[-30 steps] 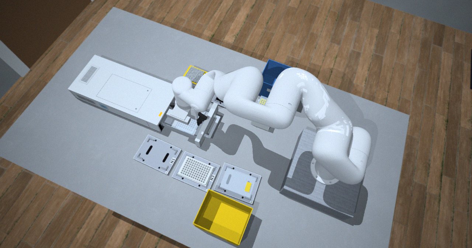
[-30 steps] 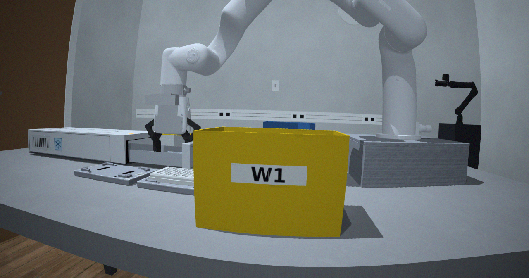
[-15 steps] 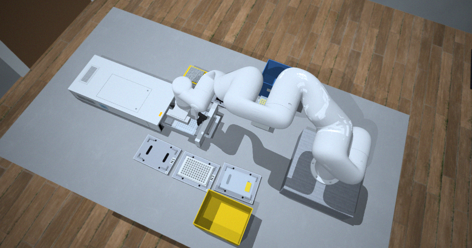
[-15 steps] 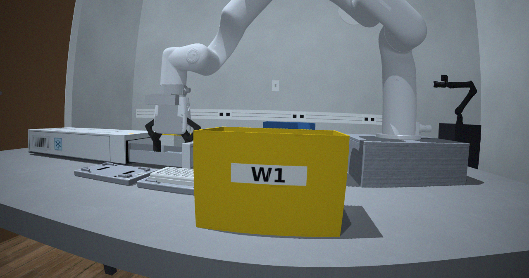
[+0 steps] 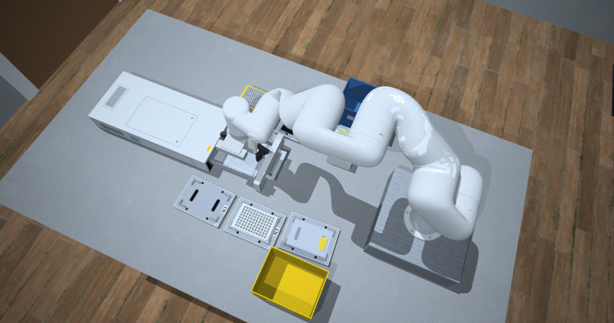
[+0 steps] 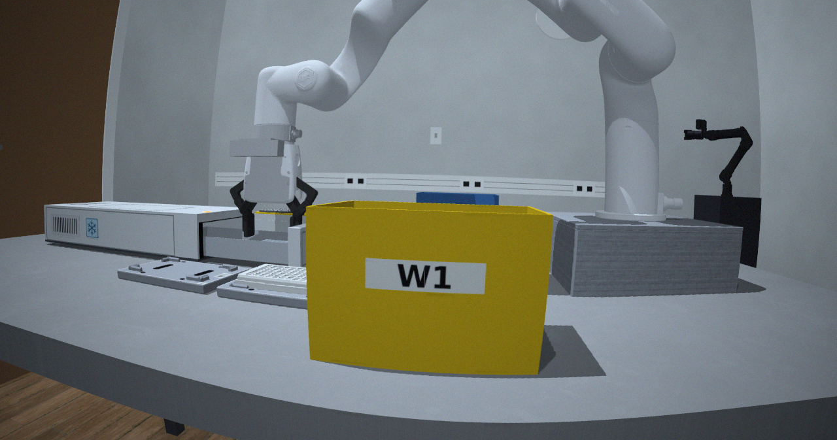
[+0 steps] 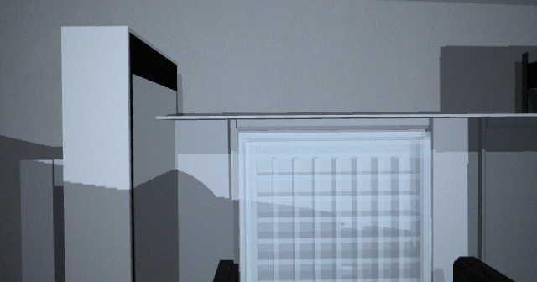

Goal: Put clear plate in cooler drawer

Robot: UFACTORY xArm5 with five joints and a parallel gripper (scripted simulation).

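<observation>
The clear plate (image 5: pixel 239 163) (image 7: pixel 336 206) lies flat in the open drawer (image 5: pixel 266 174) (image 6: pixel 234 242) of the cooler CD (image 5: pixel 159 119) (image 6: pixel 128 223), with its long side across the drawer. My gripper (image 5: pixel 241 144) (image 6: pixel 272 221) (image 7: pixel 352 274) is open and empty. It hangs straight over the plate, and its two black fingers stand clear of the plate's long sides. The orange lamp (image 5: pixel 208 148) on CD is lit. The work nest N1 (image 5: pixel 205 199) (image 6: pixel 175 270) is bare. In the exterior view the drawer's wall hides the plate.
Nest N3 holds a white well plate (image 5: pixel 254 222) (image 6: pixel 274 274). The nest to its right holds a lid with a yellow tag (image 5: pixel 310 236). The yellow bin W1 (image 5: pixel 289 282) (image 6: pixel 427 285) stands at the front edge. A blue bin (image 5: pixel 358 95) and a yellow-rimmed rack (image 5: pixel 253 93) stand behind the arm.
</observation>
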